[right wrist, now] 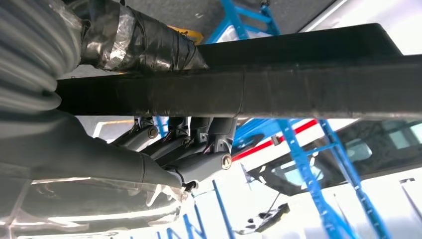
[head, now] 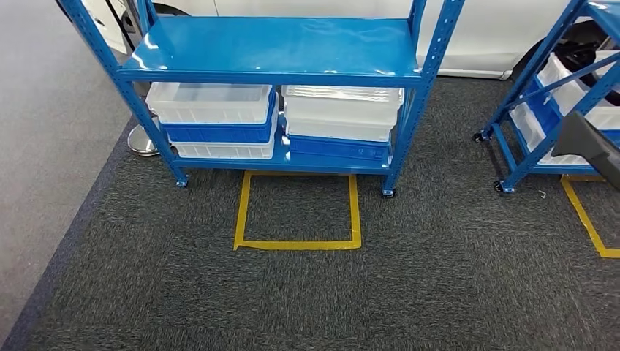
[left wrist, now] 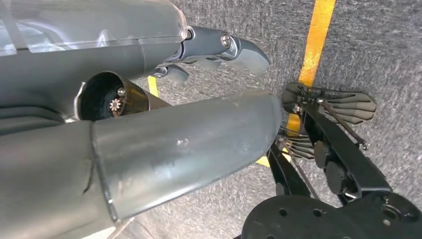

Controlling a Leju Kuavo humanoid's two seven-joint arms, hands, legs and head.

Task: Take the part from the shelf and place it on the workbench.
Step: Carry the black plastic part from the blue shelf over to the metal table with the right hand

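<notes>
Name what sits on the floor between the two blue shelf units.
Head view: bare dark carpet lies between the near shelf and the right shelf.

Bins (head: 212,121) on shelf (head: 278,51) bottom tier

1. From my remote seat this read as an industrial workshop or warehouse floor: a blue steel shelf rack (head: 278,66) on casters stood at twelve o'clock.
2. White and blue plastic bins (head: 212,117) were stacked on its lower shelf.
3. Yellow floor tape (head: 298,243) marked a square bay on grey carpet (head: 292,300).
4. A second blue rack (head: 541,110) stood at two o'clock, with a white car body (head: 475,36) behind.
</notes>
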